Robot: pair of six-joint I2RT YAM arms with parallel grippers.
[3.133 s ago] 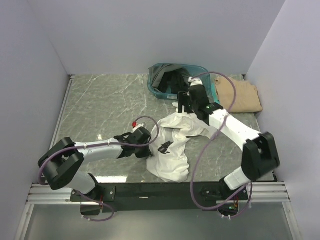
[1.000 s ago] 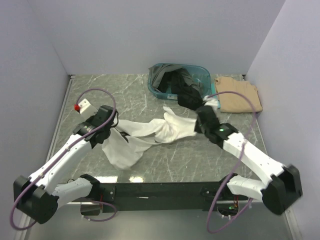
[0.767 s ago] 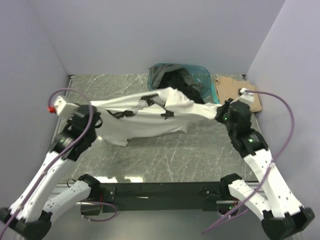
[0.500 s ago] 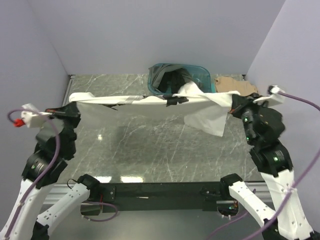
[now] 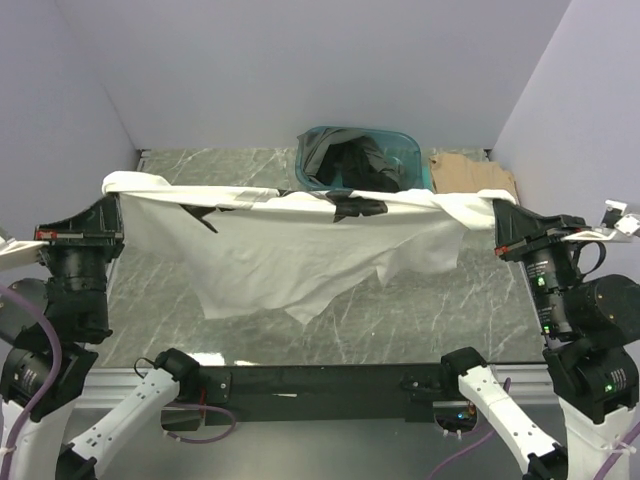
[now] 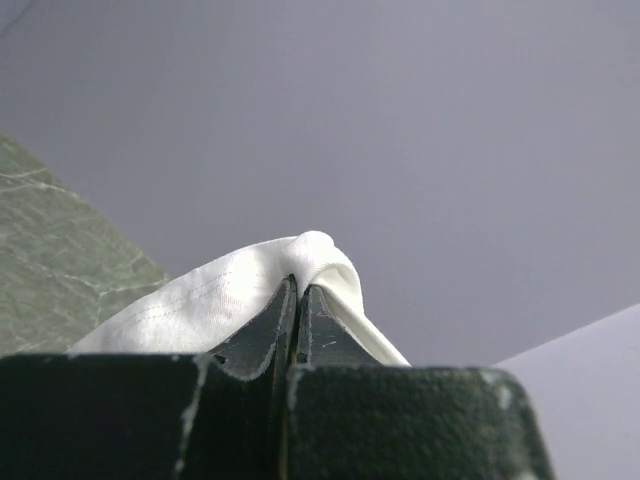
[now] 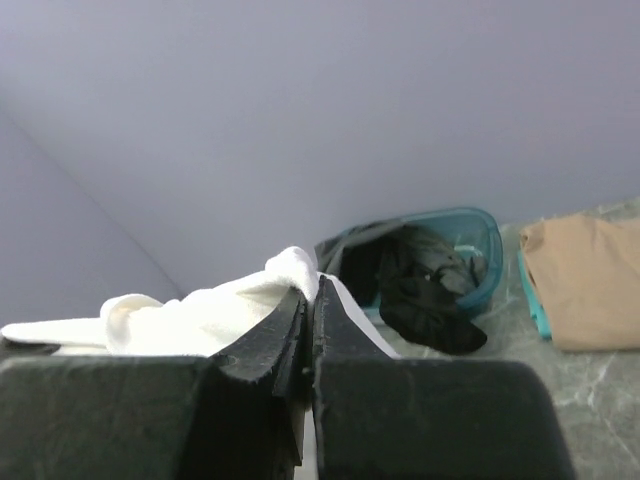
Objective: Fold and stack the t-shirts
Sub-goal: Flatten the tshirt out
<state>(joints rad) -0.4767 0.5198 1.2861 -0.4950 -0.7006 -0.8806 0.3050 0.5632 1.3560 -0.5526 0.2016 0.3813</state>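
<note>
1 white t-shirt (image 5: 290,250), pinched, spans left tool (image 5: 113,207) to right tool (image 5: 498,222).

The table (image 5: 400,300) is carrying two things at its far edge: the basket (image 7: 487,235) is sitting out beyond the right fingers (image 7: 270,345), and the tan shirt (image 7: 585,285) is lying flat just right of the basket.

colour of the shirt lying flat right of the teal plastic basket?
Plain tan. That flat cloth shirt shows best in the right wrist view.
</note>
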